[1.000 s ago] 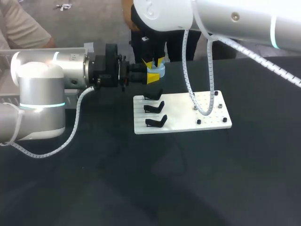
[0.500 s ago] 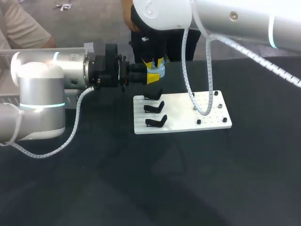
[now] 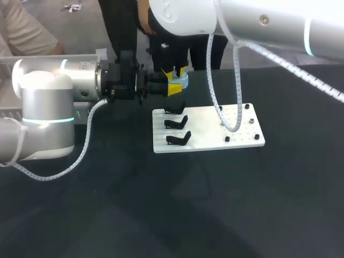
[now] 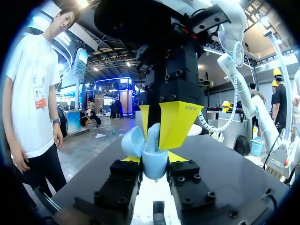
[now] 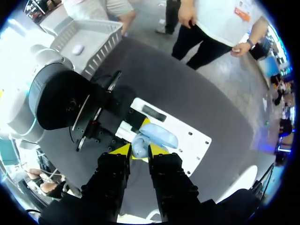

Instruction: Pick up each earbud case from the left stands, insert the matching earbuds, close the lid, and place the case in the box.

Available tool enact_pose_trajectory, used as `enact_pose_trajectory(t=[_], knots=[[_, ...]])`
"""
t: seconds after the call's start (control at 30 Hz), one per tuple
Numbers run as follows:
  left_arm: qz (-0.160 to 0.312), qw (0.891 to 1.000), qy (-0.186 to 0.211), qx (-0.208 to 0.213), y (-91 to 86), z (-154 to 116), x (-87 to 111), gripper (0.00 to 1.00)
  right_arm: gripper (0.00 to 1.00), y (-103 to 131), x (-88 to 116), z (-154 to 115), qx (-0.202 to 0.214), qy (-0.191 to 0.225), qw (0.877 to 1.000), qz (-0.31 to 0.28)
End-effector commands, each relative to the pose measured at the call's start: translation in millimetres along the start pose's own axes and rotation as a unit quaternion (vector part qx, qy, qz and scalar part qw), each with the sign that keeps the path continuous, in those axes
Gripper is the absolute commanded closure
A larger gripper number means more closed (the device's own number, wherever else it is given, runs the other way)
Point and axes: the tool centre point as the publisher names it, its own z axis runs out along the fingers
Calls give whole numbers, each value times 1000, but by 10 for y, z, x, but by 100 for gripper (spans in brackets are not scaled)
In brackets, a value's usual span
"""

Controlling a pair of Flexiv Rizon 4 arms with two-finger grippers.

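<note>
The table (image 3: 161, 215) carries a dark, matte covering, with faint creases across its near part. A white rectangular base plate (image 3: 207, 141) lies flat on it, near the middle. Small dark studs (image 3: 227, 138) stand apart on the plate's right half.

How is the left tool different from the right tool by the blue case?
The left tool reaches in sideways; the right tool points down from above. The left tool clamps the blue case around its lower half; the right tool sits over its open top. Both have yellow tips and meet at the case.
</note>
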Motion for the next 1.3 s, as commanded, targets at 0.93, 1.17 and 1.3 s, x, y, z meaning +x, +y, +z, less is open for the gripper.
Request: enact_pose_trajectory(t=[0.93, 1.17, 1.3], knots=[[2, 1000, -2, -3, -16, 10, 3, 100, 66, 7, -29, -31, 14, 1, 1000, 10], [2, 1000, -2, -3, -16, 10, 3, 100, 63, -3, -34, -84, 18, -2, 1000, 13], [2, 1000, -2, -3, -16, 10, 3, 100, 60, -21, -20, -147, 22, -7, 1000, 16]])
